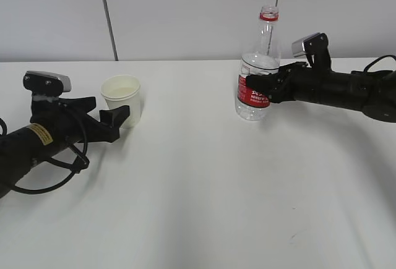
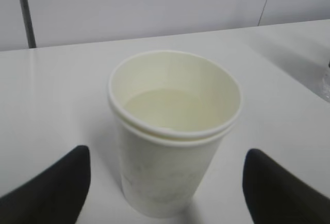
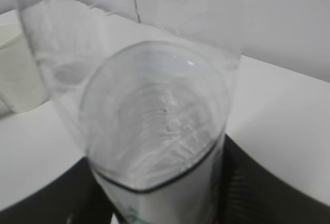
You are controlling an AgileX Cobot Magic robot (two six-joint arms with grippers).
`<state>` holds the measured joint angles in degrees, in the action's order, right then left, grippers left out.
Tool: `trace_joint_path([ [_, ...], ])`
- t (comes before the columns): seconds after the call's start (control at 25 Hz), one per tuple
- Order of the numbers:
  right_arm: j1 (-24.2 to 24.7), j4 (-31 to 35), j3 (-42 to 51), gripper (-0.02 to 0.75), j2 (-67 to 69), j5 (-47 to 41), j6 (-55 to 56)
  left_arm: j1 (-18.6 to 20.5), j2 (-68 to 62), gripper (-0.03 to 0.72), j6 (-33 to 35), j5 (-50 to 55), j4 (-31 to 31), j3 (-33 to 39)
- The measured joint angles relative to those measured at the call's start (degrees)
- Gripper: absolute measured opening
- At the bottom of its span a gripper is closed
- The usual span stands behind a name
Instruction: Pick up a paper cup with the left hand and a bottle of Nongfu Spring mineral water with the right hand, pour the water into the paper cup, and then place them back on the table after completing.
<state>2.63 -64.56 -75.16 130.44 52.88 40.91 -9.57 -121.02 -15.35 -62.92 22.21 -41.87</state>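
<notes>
A white paper cup (image 1: 122,99) stands upright on the white table (image 1: 198,188) at the left, with pale liquid in it (image 2: 172,108). My left gripper (image 1: 105,113) is open. Its black fingertips (image 2: 56,188) sit on either side of the cup's body without touching it. My right gripper (image 1: 263,88) is shut on the red label of a clear uncapped water bottle (image 1: 258,71). The bottle is upright, and its base seems to rest on the table. In the right wrist view the bottle (image 3: 154,110) fills the gap between the jaws, with water inside; the cup (image 3: 15,69) shows at the far left.
A pale wall with vertical seams (image 1: 106,15) stands behind the table's back edge. A small faint scuff mark (image 1: 291,238) lies on the tabletop at front right. White tabletop stretches between the two arms and toward the front.
</notes>
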Motion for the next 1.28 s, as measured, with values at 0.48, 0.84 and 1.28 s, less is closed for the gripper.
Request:
trace_joint_path([
  [0.48, 0.0, -1.1, -0.1, 0.531, 0.0, 0.2, -0.2, 0.0, 0.0, 0.552, 0.0, 0.0, 0.0, 0.0],
  [0.84, 0.5, -5.0, -0.1, 0.587, 0.0, 0.3, 1.7, 0.0, 0.0, 0.552, 0.0, 0.0, 0.0, 0.0],
  [1.28, 3.3, -10.2, -0.1, 0.587, -0.4, 1.7, 6.6, 0.0, 0.0, 0.552, 0.0, 0.0, 0.0, 0.0],
])
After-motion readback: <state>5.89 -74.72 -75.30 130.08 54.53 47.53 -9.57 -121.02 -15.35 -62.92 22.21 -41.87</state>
